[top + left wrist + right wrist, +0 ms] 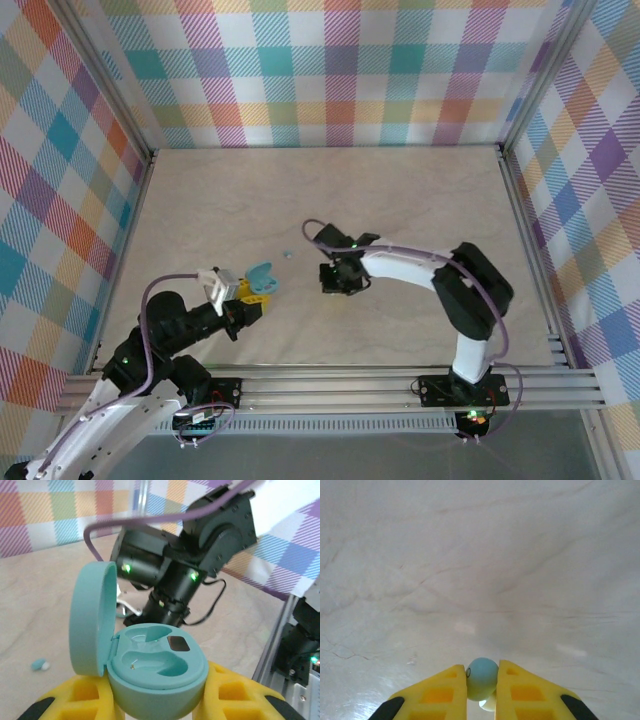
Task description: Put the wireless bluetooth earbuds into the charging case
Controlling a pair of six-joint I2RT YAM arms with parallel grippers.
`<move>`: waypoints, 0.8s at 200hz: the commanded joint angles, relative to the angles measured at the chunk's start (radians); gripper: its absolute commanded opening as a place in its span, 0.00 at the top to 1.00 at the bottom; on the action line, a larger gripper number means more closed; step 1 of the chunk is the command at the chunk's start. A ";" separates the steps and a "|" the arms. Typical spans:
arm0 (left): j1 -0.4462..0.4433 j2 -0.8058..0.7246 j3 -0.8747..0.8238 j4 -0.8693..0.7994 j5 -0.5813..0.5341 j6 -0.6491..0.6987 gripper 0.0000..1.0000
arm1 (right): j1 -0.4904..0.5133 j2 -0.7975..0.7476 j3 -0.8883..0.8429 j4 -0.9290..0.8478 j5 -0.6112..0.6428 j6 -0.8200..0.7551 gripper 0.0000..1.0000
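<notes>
My left gripper is shut on the light teal charging case, with yellow fingers on both sides of its body. The lid stands open to the left and both sockets look empty. From above, the case hangs well above the table left of centre. My right gripper is shut on one pale blue earbud, its white tip poking out below, close over the table. That gripper is at the table's middle. A second earbud lies loose on the table.
The right arm's black wrist is close behind the open case. Marble-patterned tabletop, plaid walls on three sides, aluminium rails along the near edge and a frame post at the right.
</notes>
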 commanded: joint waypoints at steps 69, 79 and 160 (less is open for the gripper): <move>-0.003 0.214 -0.043 0.408 0.180 0.074 1.00 | -0.111 -0.572 -0.072 0.023 -0.257 -0.329 0.90; -0.003 0.236 -0.048 0.442 0.183 0.069 1.00 | -0.111 -0.621 -0.074 0.030 -0.315 -0.346 0.90; -0.003 0.312 -0.034 0.510 0.219 0.047 1.00 | -0.051 -0.678 0.014 0.066 -0.582 -0.483 0.88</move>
